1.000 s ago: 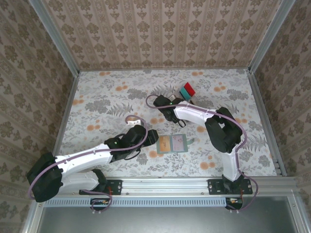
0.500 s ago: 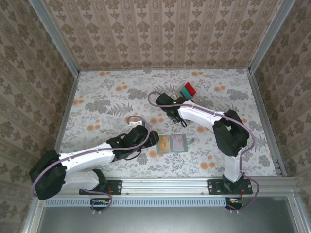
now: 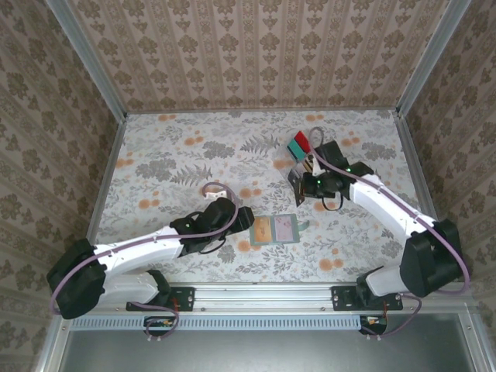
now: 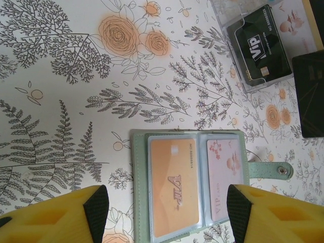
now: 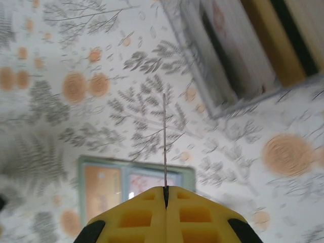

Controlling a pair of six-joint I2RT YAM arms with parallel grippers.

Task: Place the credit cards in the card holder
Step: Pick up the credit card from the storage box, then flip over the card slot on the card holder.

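The card holder [image 4: 190, 185] lies open on the floral table, an orange card [image 4: 172, 190] in its left pocket and a pale pink card [image 4: 225, 177] in its right. My left gripper [image 4: 167, 212] hovers open just above it, fingers either side, touching nothing. From above, the card holder [image 3: 275, 229] sits right of my left gripper [image 3: 246, 219]. My right gripper [image 3: 306, 180] is shut on a dark grey card [image 3: 297, 183], held off the table behind the holder. In the right wrist view that card [image 5: 164, 136] shows edge-on, standing out of the shut gripper [image 5: 166, 191] above the holder [image 5: 134, 182].
A clear plastic tray [image 3: 308, 155] at the back right holds a red card [image 3: 302, 140] and a teal card [image 3: 294, 147]. In the left wrist view the tray [image 4: 248, 83] holds a black card [image 4: 260, 48]. Metal rails and patterned walls enclose the table.
My right gripper has closed on the dark card and swung right and up from mid-table toward the tray, its elbow moving out to the right. The left arm has barely moved.
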